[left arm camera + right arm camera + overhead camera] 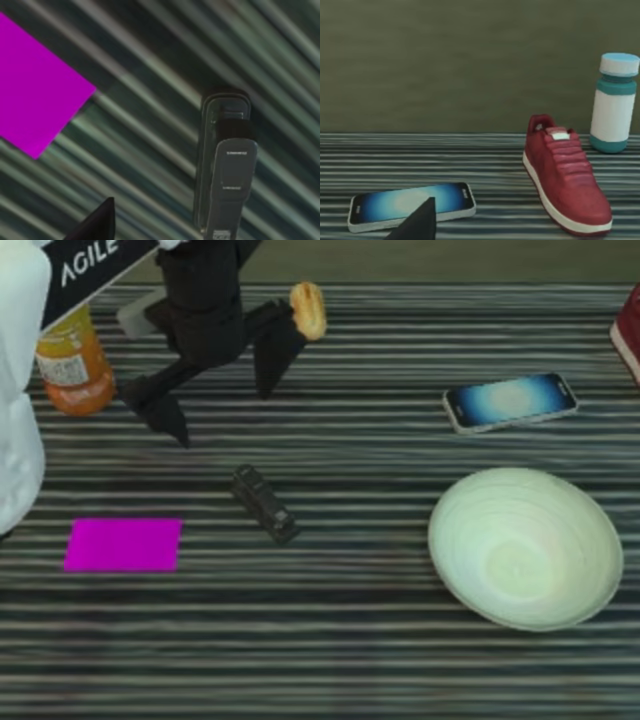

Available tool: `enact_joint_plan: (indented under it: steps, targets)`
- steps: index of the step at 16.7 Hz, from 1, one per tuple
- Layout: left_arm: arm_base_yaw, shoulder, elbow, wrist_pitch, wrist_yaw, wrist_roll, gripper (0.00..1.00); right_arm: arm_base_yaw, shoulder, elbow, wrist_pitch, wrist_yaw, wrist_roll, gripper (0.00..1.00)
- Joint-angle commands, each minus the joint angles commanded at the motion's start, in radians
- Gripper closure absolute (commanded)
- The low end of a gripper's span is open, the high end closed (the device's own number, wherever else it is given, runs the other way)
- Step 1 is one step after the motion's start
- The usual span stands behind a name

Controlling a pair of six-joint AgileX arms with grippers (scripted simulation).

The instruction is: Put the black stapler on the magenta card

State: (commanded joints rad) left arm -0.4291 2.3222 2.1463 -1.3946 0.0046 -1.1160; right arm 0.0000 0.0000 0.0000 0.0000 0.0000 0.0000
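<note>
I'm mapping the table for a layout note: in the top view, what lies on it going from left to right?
Orange bottle → magenta card → black stapler → phone → pale bowl → red shoe at the right edge. The open left gripper hangs above, between bottle and stapler.

A striped table (350, 640) is carrying everything. An orange bottle (72, 365) is standing at the upper left of the top view, and a small bread roll (308, 309) is lying near the top centre. A phone (511, 401) is lying face up, its blue screen glowing, at the upper right, above a pale bowl (526, 547) sitting at the lower right. A red shoe (566, 175) is resting at the right edge beside a teal bottle with a white cap (615, 102).
</note>
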Motion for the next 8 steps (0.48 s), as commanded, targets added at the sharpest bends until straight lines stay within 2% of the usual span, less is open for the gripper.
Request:
enact_joint_plan:
  steps: [5,8]
  targets:
    - [0.004,0.001,-0.018,0.018,0.000,0.003,0.00,0.000,0.000,0.000,0.000,0.000,0.000,0.00]
    - [0.004,0.016,-0.107,0.119,0.000,0.004,0.00,0.000,0.000,0.000,0.000,0.000,0.000,0.00]
